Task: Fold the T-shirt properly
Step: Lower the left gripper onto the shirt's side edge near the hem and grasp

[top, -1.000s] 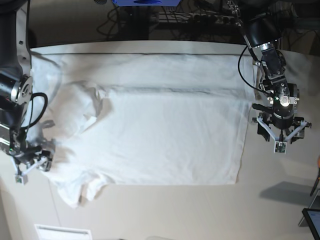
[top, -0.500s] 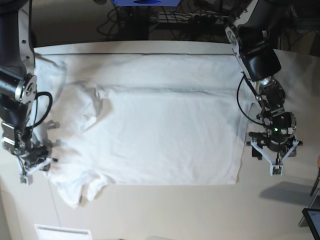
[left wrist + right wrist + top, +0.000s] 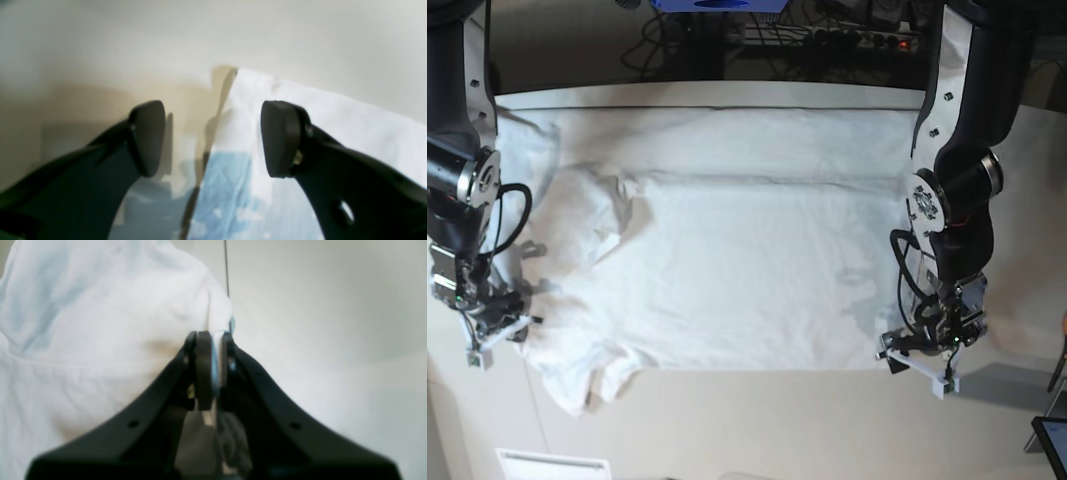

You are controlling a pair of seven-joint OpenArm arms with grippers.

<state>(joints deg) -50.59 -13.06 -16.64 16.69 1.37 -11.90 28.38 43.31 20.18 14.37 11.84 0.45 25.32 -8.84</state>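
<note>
Base view is showing the T-shirt lying spread flat across the table, its body filling the middle and its wrinkled sleeve and collar end bunching toward that view's left side. The hem end is lying toward that view's right. A small white label is sitting on the table near the bottom edge, apart from the cloth.

The right gripper is working at the sleeve end, low on the left side of the base view. In the right wrist view its jaws are standing pressed nearly together, and a thin fold of the white cloth is showing pinched between the pads, so it is clamping the edge of the shirt. The fabric is rising in a soft hump just behind the pads, with bare table lying beyond it.

The left gripper is hanging at the lower hem corner, on the right side of the base view. In the left wrist view its jaws are standing wide apart, with nothing between them. The corner of the shirt is lying flat on the table under the gap, one pad over the cloth and the other over bare table. Whether the pads are touching the surface cannot be told.
</note>
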